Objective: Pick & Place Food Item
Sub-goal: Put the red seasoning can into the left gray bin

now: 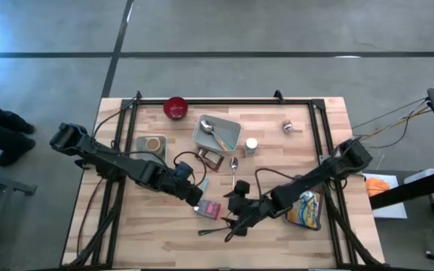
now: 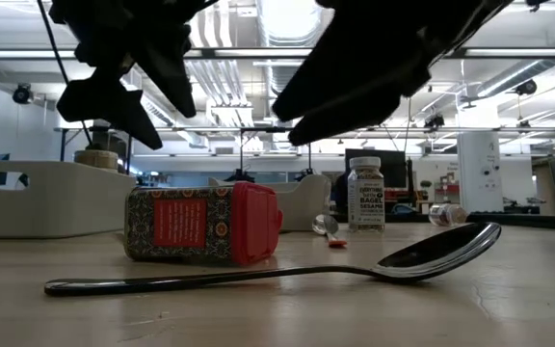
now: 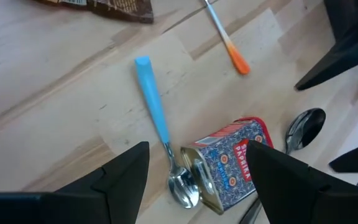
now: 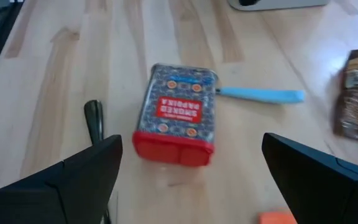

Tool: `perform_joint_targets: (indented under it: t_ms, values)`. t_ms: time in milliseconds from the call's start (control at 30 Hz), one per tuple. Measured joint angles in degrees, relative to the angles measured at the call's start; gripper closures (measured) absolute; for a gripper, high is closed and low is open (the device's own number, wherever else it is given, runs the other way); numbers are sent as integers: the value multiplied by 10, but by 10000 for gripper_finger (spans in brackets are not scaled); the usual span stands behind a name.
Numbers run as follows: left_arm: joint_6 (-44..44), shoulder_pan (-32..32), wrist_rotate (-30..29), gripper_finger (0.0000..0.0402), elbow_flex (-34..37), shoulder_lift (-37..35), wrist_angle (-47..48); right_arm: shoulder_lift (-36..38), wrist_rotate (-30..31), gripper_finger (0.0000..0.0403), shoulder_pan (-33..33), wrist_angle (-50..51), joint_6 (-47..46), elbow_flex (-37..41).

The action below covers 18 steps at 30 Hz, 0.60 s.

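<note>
A patterned spice tin with a red cap (image 1: 209,209) lies on its side on the wooden table near the middle front; it also shows in the low view as the tin (image 2: 200,224). My left gripper (image 3: 199,150) hangs open above it, coming from the table's left, with the tin (image 3: 227,167) below and between its fingers. From the right, my right gripper (image 4: 191,142) stands open over the tin's red cap end (image 4: 174,147). Neither touches it. In the high view my left gripper (image 1: 196,197) and my right gripper (image 1: 233,216) flank the tin.
A blue-handled spoon (image 3: 157,121) lies against the tin. A black spoon (image 2: 258,275) lies in front of it, and an orange-tipped spoon (image 1: 234,167) behind. Farther back are a grey tray (image 1: 229,138), red bowl (image 1: 175,107), brown packet (image 1: 211,156) and seasoning bottle (image 1: 251,147). A snack bag (image 1: 305,209) lies right.
</note>
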<state>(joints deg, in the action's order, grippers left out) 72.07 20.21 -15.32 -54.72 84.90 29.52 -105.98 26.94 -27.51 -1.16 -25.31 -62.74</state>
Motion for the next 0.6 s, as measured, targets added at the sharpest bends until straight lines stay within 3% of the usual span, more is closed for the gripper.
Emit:
perform_joint_targets:
  t_ms: [600]
  values:
    - [0,2,8,131,0,0,0,-114,0,20,24,28,-6,-103]
